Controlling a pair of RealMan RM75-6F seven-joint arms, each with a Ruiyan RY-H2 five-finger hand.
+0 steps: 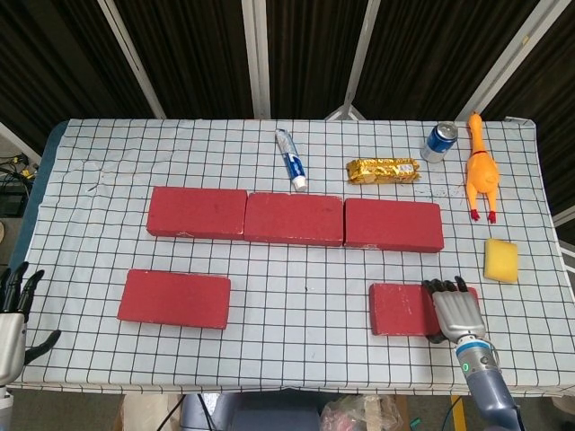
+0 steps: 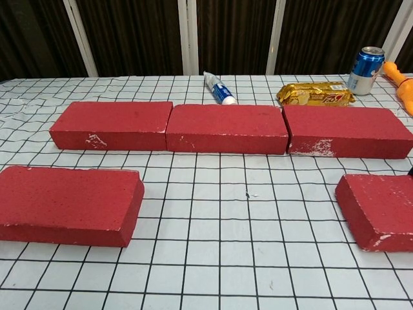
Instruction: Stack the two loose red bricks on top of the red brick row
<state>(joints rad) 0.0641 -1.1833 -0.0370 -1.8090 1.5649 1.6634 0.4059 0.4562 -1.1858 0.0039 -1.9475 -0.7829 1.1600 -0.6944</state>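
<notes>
My right hand (image 1: 456,311) on right end of near loose brick (image 1: 404,309), grip unclear; long axis crosswise, brick row (image 1: 295,218) ahead-left. Left hand (image 1: 13,314) open, idle.

- Table (image 1: 90,180) — covered by a white cloth with a black grid.
- Row of three red bricks (image 1: 295,218) end to end across the middle.
- Left loose red brick (image 1: 174,298) and right loose red brick (image 1: 402,309) flat near the front edge.
- Far side — toothpaste tube (image 1: 290,159), gold snack packet (image 1: 384,170), blue can (image 1: 439,141).
- Right edge: rubber chicken (image 1: 480,168), yellow sponge (image 1: 501,259).
</notes>
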